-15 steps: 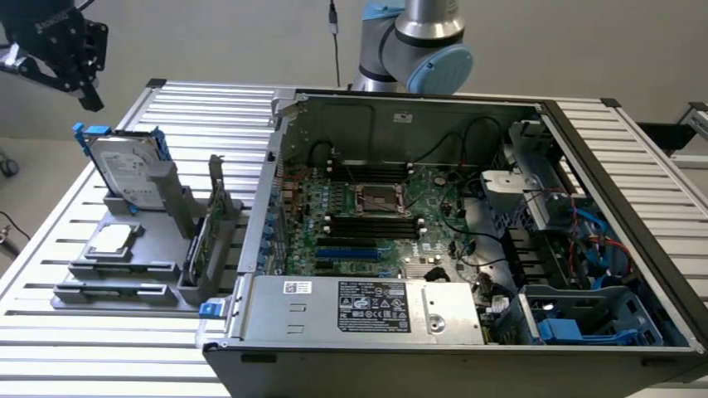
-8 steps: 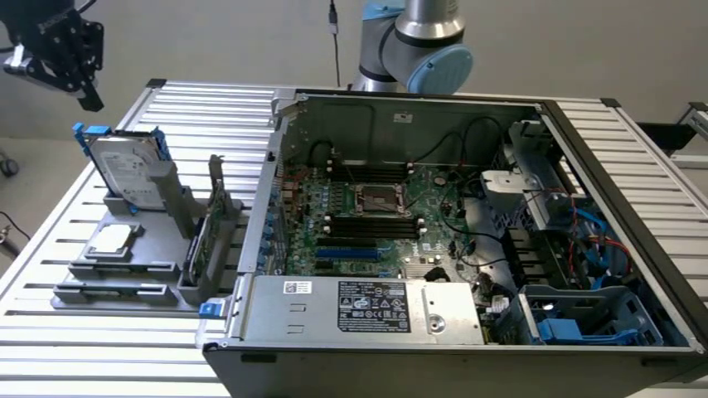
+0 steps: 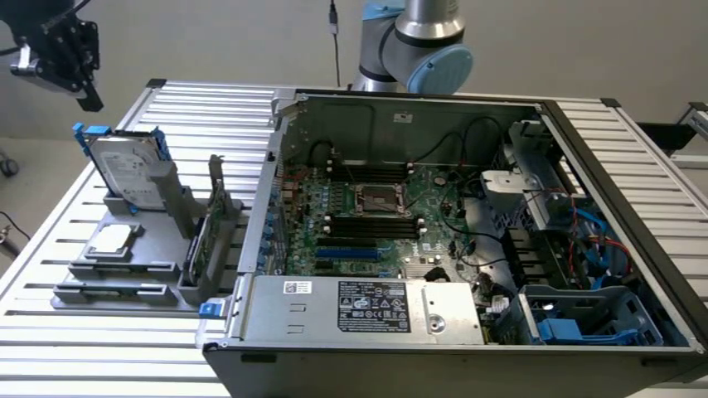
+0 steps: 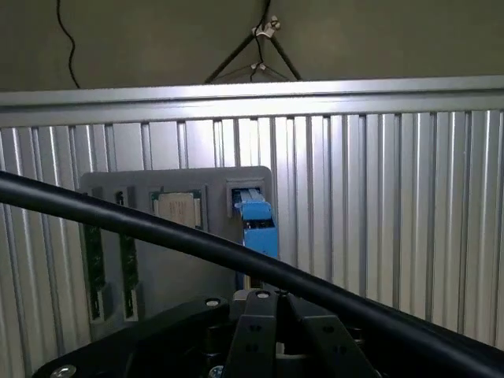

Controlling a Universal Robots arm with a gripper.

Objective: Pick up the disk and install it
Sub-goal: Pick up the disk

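The disk, a silver-grey drive with a white label and blue rails, stands upright in a slot of the grey fixture on the exterior view's left. My black gripper hangs high above and behind it, well apart, and holds nothing. In the wrist view the fingers sit pressed together, shut. Beyond them the disk appears end-on as a blue rail standing in the fixture.
An open computer case with its motherboard and an empty blue drive bay stands on the slatted metal table. The fixture also holds a square silver chip and an upright green card. A black cable crosses the wrist view.
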